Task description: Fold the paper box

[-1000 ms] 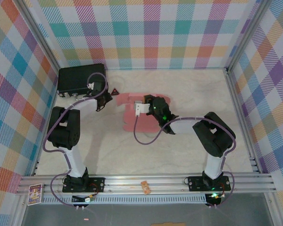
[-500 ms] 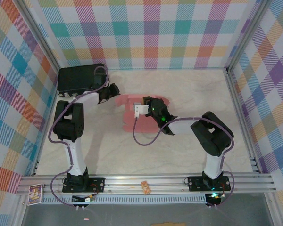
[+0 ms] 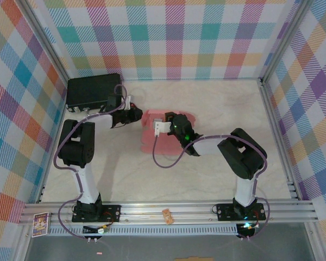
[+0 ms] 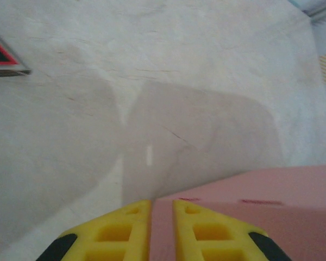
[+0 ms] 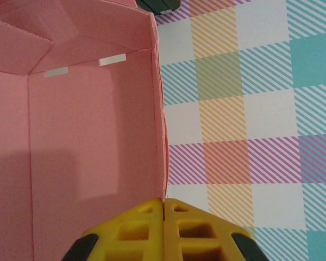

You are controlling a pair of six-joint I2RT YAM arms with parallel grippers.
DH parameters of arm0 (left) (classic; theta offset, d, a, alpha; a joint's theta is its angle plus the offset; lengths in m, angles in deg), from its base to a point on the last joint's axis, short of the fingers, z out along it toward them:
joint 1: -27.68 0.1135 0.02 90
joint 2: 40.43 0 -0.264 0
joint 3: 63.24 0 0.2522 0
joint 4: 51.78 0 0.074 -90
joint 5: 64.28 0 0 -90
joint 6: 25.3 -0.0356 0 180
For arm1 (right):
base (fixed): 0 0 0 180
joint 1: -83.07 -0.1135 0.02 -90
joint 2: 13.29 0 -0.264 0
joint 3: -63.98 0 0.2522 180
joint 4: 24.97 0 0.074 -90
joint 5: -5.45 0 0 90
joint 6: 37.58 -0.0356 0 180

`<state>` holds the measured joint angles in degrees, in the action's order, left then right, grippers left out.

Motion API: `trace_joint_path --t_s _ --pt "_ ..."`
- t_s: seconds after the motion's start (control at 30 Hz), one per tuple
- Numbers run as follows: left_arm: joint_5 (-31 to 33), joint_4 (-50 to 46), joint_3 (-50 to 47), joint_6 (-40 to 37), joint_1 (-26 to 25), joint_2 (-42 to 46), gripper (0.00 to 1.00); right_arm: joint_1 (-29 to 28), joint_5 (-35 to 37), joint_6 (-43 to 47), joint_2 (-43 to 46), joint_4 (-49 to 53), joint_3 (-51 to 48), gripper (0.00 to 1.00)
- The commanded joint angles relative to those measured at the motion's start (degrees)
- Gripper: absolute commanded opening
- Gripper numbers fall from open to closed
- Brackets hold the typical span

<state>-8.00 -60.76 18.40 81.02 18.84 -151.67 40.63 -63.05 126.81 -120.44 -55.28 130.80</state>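
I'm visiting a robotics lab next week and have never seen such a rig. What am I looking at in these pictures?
These are two robot arms bolted at the near edge of a table, each ending in two-finger jaws. The wide picture looks down from above: the left arm on the left, the right arm on the right. The other two pictures come from cameras on the wrists, so the yellow fingers at the bottom are each arm's own. On the table lie a pink paper box, partly folded, and a black case in the far left corner. The right arm's jaws are shut on the pink card, pinching an edge; the left arm's are partly open, holding nothing.
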Motion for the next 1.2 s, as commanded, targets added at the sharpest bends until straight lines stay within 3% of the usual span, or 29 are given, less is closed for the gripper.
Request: trace_joint_path --t_s 0.0,0.27,0.43,0.7,0.87,1.17 --pt "-6.69 4.13 -1.64 -2.48 0.38 2.94 0.18 -0.46 0.70 -0.83 -0.82 -0.66 1.78 0.00" --pt "-7.62 3.38 -5.24 -6.79 -0.15 5.13 0.21 -0.46 1.19 -1.18 -1.20 0.30 2.62 0.00" --pt "-6.92 2.52 -6.52 -9.67 -1.66 6.28 0.28 -0.50 1.53 -1.09 -1.27 0.31 2.75 0.00" --pt "-4.50 15.19 -14.70 -15.72 -4.33 10.30 0.30 -0.81 2.06 -1.27 -1.51 0.61 3.02 0.00" --pt "-4.31 14.57 -14.72 -19.58 -5.43 10.31 0.31 -1.04 2.27 -1.27 -1.59 0.48 2.93 0.00" --pt "4.70 15.74 -13.71 -20.17 -7.11 8.25 0.33 -1.24 2.06 -1.43 -1.65 0.56 3.01 0.00"
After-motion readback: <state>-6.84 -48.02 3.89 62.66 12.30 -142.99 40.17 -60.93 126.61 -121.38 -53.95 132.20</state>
